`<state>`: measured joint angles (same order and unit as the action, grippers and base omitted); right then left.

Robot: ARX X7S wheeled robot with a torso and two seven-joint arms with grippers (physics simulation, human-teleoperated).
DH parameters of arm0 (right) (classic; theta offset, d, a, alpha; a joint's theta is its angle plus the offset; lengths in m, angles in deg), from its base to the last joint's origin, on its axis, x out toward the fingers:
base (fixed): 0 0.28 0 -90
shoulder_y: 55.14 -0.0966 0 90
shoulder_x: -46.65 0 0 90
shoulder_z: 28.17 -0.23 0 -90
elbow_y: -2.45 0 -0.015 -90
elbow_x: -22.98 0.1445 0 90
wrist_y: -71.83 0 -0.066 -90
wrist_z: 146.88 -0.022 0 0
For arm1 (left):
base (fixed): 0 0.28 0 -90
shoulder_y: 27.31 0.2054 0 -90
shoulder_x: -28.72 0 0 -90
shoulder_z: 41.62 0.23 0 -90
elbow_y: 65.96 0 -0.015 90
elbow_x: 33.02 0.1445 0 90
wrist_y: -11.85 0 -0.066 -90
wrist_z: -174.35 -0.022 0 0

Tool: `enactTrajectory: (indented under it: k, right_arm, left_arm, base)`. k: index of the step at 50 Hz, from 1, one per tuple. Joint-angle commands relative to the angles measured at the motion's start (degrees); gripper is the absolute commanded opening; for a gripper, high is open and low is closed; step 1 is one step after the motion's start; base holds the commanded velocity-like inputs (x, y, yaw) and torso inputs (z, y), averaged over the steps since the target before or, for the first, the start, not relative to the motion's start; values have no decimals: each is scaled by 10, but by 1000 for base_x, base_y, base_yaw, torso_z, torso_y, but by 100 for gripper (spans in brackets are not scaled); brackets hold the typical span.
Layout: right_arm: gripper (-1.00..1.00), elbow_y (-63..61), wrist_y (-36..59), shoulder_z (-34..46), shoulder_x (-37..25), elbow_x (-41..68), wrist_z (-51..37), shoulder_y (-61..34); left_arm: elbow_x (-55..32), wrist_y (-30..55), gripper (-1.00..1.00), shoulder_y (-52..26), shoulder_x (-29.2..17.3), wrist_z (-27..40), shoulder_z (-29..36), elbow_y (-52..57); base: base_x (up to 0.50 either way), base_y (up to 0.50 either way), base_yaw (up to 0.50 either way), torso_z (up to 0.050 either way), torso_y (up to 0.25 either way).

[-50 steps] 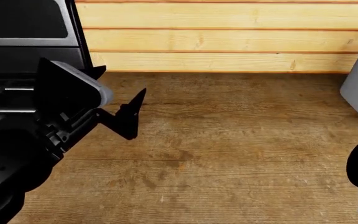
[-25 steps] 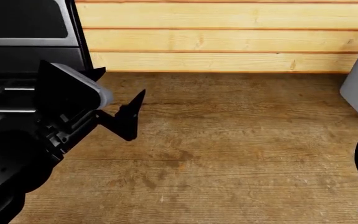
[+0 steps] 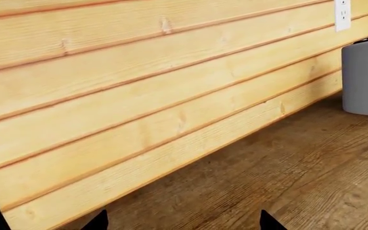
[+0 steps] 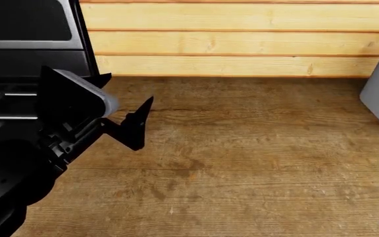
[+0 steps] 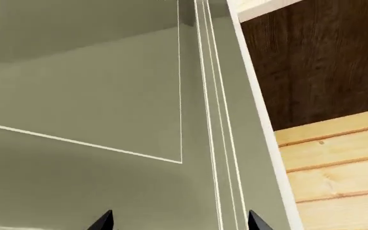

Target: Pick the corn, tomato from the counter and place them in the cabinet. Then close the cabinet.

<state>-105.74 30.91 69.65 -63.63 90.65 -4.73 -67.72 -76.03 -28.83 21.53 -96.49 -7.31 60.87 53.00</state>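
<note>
Brown counter (image 4: pixel 242 158) bears no writing; left gripper (image 4: pixel 125 112) and right gripper (image 5: pixel 178 221) gape empty.

One counter (image 4: pixel 242 158), one stove top (image 4: pixel 5 98), one grey appliance (image 3: pixel 365 76), one wall outlet (image 3: pixel 342 14)

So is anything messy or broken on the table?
Nothing looks spilled, broken or crooked. The wooden counter shows only its grain, and the corn and tomato aren't in any view. The left gripper hovers open over it.

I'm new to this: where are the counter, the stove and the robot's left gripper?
Counter (image 4: pixel 255 163): head view, bare wood.
Stove (image 4: pixel 25 59): head view, black back panel.
Left gripper (image 4: pixel 117 106): head view, between its fingertips.
</note>
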Motion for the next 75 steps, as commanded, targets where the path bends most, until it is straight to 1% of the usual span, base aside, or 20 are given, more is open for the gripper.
enactTrajectory:
  k: [1, 10, 30, 36, 45, 53, 59, 75]
  right_arm:
    - [100, 41, 47, 141, -15, -25, 26, 19]
    - [100, 58, 76, 206, -23, -71, 44, -6]
    - [100, 115, 79, 344, -23, -181, 111, -34]
    - [100, 142, 71, 388, -27, -216, 138, -36]
    - [100, 151, 76, 473, -30, -260, 191, -55]
    - [100, 163, 77, 529, -28, -291, 225, -70]
    - [100, 175, 78, 556, -27, -298, 253, -74]
    - [100, 209, 96, 609, -22, -326, 280, -92]
  left_arm:
    - [1, -5, 100, 3, 0, -1, 2, -3]
    - [2, -9, 100, 6, -2, -2, 3, -5]
    - [-1, -15, 100, 12, -8, -4, -1, -5]
    - [-2, -16, 100, 10, -6, -4, -1, -9]
    - [0, -21, 100, 12, -6, -6, 0, -12]
    - [-3, -22, 100, 15, -8, -5, 0, -9]
    - [-2, -24, 100, 18, -9, -5, 0, -11]
    - [-6, -22, 100, 17, -12, -7, 1, -12]
  base:
    - [14, 0, 4, 0, -11]
    - [5, 2, 3, 0, -10]
    - [4, 1, 3, 0, -10]
    - [5, 1, 2, 0, -10]
    - [5, 0, 2, 0, -10]
    - [5, 0, 1, 0, -11]
    - [5, 0, 1, 0, -11]
    - [4, 0, 0, 0, -11]
